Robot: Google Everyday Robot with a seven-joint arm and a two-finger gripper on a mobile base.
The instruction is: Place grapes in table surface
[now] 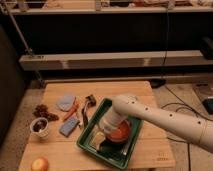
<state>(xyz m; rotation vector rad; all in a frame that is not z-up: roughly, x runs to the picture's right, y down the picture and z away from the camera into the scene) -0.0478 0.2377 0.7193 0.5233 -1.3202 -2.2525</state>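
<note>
The grapes, a small dark reddish bunch, lie on the light wooden table surface near its left edge. My white arm reaches in from the right and down into the dark green tray. The gripper is low inside the tray, right beside a red-orange bowl, and far to the right of the grapes. The wrist covers most of the gripper.
A white cup with dark contents stands just below the grapes. A yellow-orange fruit sits at the front left corner. A grey-blue cloth, a carrot, a blue sponge and a dark utensil lie between grapes and tray.
</note>
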